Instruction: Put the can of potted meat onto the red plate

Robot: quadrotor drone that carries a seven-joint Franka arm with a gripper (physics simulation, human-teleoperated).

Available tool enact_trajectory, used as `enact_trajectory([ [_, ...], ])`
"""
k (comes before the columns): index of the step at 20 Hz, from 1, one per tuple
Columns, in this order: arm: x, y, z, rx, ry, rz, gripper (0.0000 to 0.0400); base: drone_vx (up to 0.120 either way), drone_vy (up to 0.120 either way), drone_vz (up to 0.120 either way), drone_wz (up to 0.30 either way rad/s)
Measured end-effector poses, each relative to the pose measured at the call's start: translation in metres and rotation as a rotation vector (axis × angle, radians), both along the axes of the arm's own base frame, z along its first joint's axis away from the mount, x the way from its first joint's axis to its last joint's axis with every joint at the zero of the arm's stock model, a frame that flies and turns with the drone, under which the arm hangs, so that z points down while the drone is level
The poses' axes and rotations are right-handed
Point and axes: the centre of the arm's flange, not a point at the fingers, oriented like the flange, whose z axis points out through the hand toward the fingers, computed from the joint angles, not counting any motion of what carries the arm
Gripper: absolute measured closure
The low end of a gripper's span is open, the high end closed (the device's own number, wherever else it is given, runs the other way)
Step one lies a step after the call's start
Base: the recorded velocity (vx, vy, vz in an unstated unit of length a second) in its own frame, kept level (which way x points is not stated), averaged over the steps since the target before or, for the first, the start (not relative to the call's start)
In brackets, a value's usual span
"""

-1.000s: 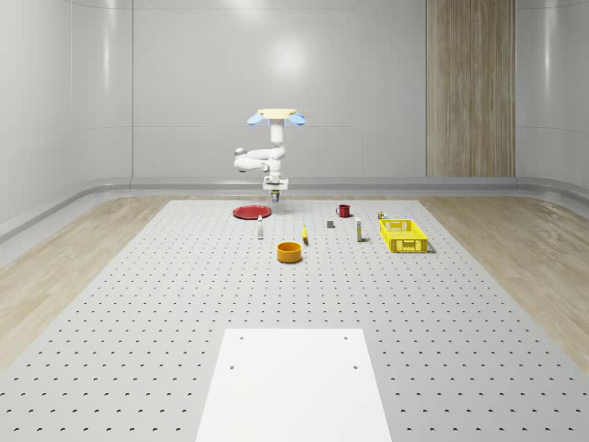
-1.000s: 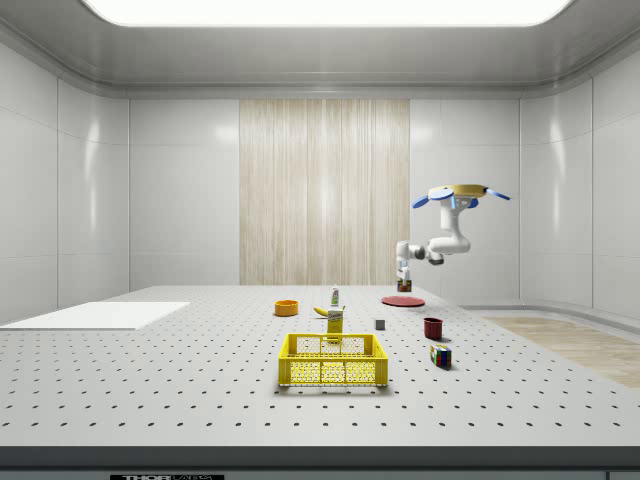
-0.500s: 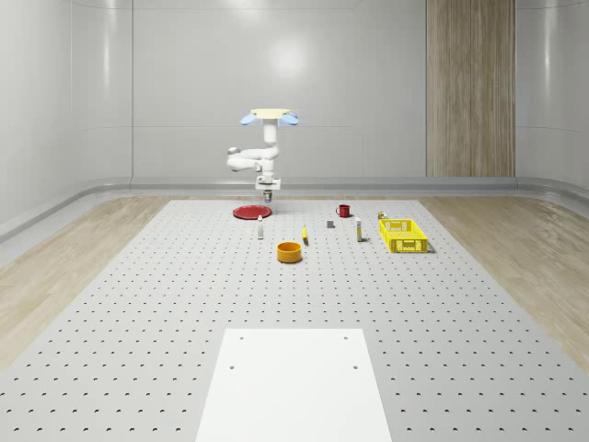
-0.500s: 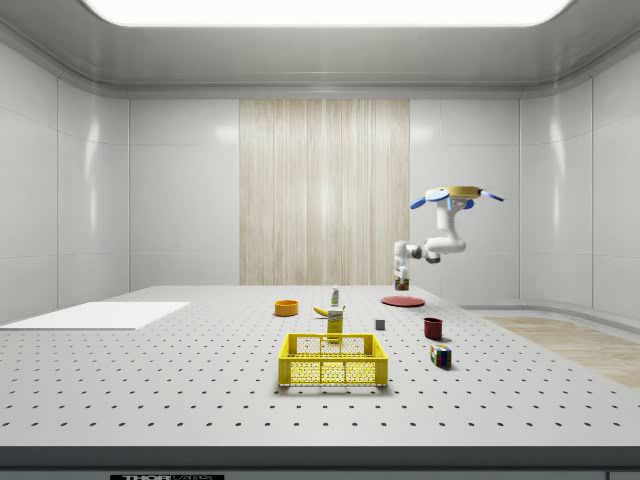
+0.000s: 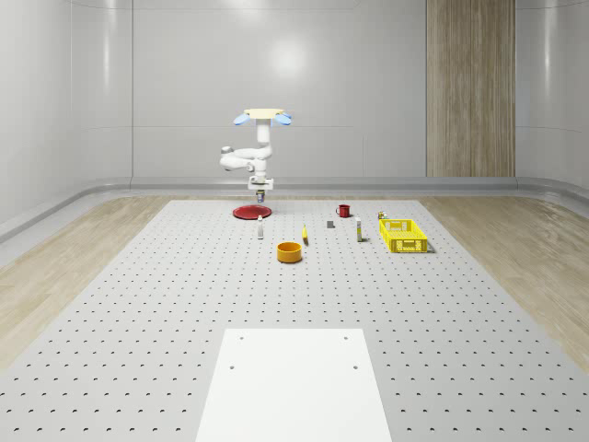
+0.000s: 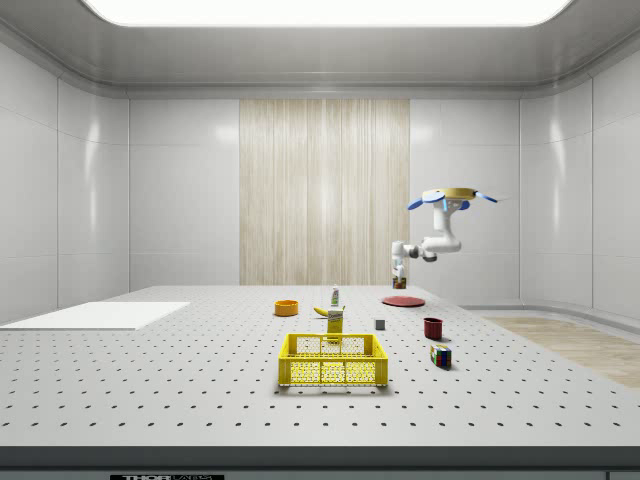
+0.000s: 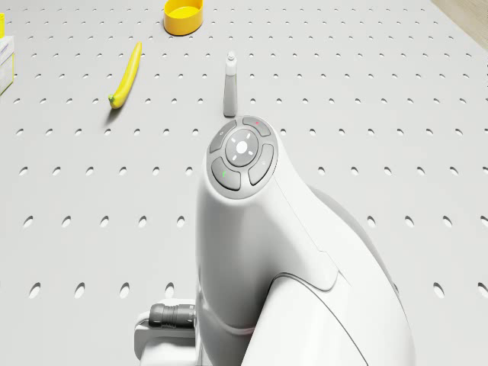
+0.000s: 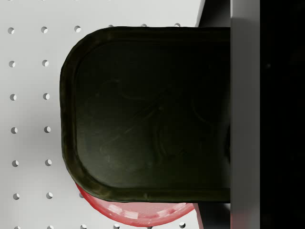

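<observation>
Drone (image 5: 262,115) is hovering above the far end of the bench (image 5: 184,304), w/ the arm (image 5: 241,159) hanging down below it. End effector (image 5: 260,195) is sitting in the air just over the red plate (image 5: 248,214), not touching it, and it's gripping the can (image 8: 147,114); wrist cam is showing the can's dark end face close up w/ a dark finger (image 8: 267,114) pressing against one side and a sliver of red plate peeking out past the can's edge. Side cam: end effector (image 6: 399,280) is above the plate (image 6: 403,300), clear gap between them. Rest of bench: orange bowl (image 5: 290,251), banana (image 5: 305,236), small white bottle (image 5: 260,229), red mug (image 5: 343,211), yellow crate (image 5: 403,235), all well apart from the plate toward the whole-scene view's right and nearer side. Drone cam is looking down past the arm's wrist at the bottle (image 7: 229,82), banana (image 7: 125,75) and bowl (image 7: 184,16).
</observation>
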Motion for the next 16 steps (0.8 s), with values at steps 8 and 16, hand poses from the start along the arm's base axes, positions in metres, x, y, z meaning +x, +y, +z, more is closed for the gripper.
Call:
enact_trajectory([
  [8, 0.0, 0.0, 0.0, 0.0, 0.0, 0.0, 0.0117, 0.0, -0.12, 0.0, 0.0],
  [16, 0.0, 0.0, 0.019, 0.0, 0.0, 0.003, 0.0118, 0.0, -0.015, 0.0, 0.0],
])
